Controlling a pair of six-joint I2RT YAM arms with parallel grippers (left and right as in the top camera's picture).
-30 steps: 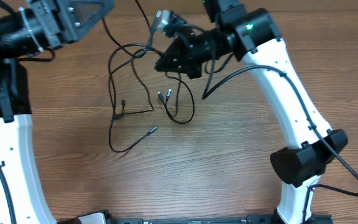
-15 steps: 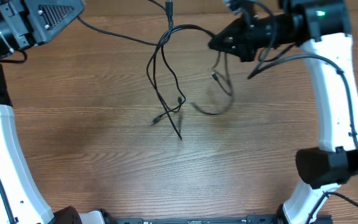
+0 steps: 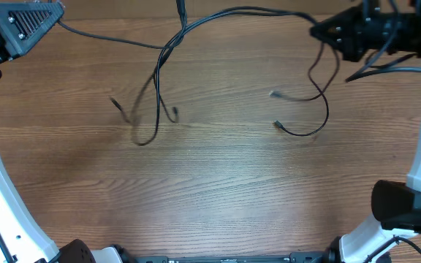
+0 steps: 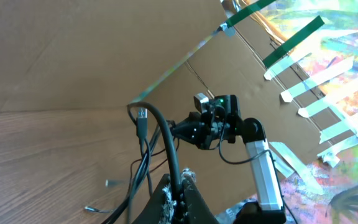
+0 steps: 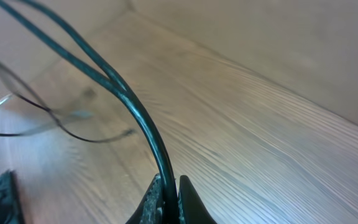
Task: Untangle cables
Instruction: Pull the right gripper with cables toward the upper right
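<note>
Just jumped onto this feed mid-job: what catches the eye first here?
The cables are strung up along the table's far edge, with the left gripper at the overhead view's top left and the right gripper at its top right, both shut on them. Black loops with small plug ends hang toward the wooden table, one bunch left of centre and one nearer the right gripper.

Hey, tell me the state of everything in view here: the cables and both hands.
cables: lifted and spread out, strands crossed near the top middle, loose ends dangling, some blurred.
left hand: shut on the cables.
right hand: shut on the cables.
</note>
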